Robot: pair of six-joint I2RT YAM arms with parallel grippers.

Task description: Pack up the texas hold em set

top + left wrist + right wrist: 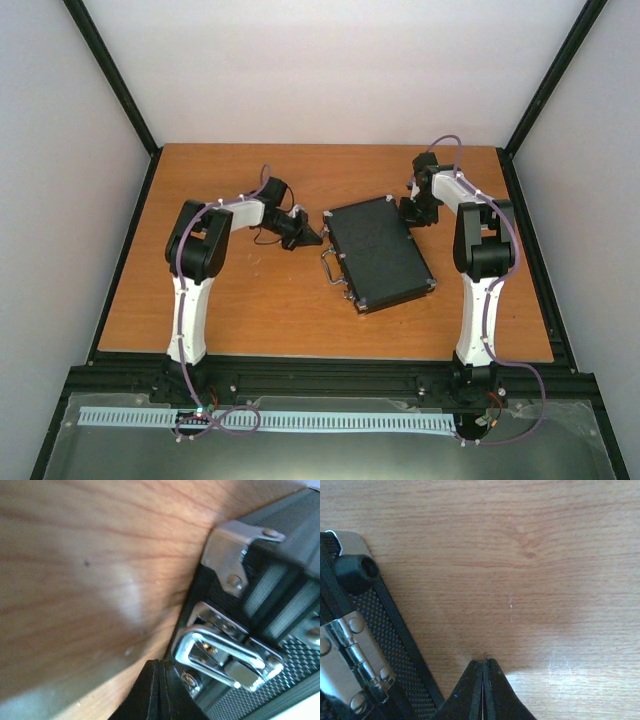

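Observation:
The black case [379, 252] lies closed and flat mid-table, its metal handle [334, 268] on its left edge. My left gripper [310, 235] is shut and empty, its tip at the case's far-left corner. In the left wrist view [159, 680] it sits just beside a silver latch [225, 657] and metal corner cap [232, 550]. My right gripper [412, 212] is shut and empty at the case's far-right edge. In the right wrist view [483, 667] it rests near the table, beside the case's hinge [355, 660] and rubber foot [356, 570]. No chips, discs, dice or cards are in view.
The wooden table [250, 310] is walled by white panels with black frame posts. A black rail and a white slotted strip [270, 420] run along the near edge below the arm bases.

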